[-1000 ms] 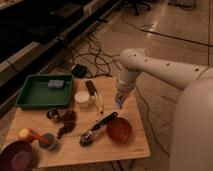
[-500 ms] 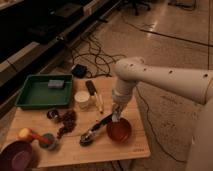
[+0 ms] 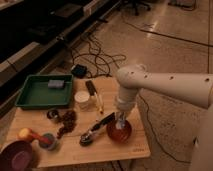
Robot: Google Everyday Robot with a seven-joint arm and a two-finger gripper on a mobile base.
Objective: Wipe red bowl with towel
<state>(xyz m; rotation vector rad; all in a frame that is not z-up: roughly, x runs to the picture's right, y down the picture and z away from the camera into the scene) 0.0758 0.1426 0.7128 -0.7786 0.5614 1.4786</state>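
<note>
At the wooden worktop's [image 3: 75,150] right end, gripper [image 3: 120,123] is just over the small round red bowl [image 3: 126,135], closed, whether it holds anything can't be told; bowl looks light, slide-prone, so wipe inside gently.

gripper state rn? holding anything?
Gripper: just over the red bowl; closed; whether it's holding anything cannot be told.

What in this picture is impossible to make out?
Camera view:
Gripper sits low over the red bowl; the wrist above hides any towel in it.
The bowl's inside is partly covered by the gripper.
Purple bowl is cut off by the bottom-left corner.
Grey item in the green tray is too small to identify.
</note>
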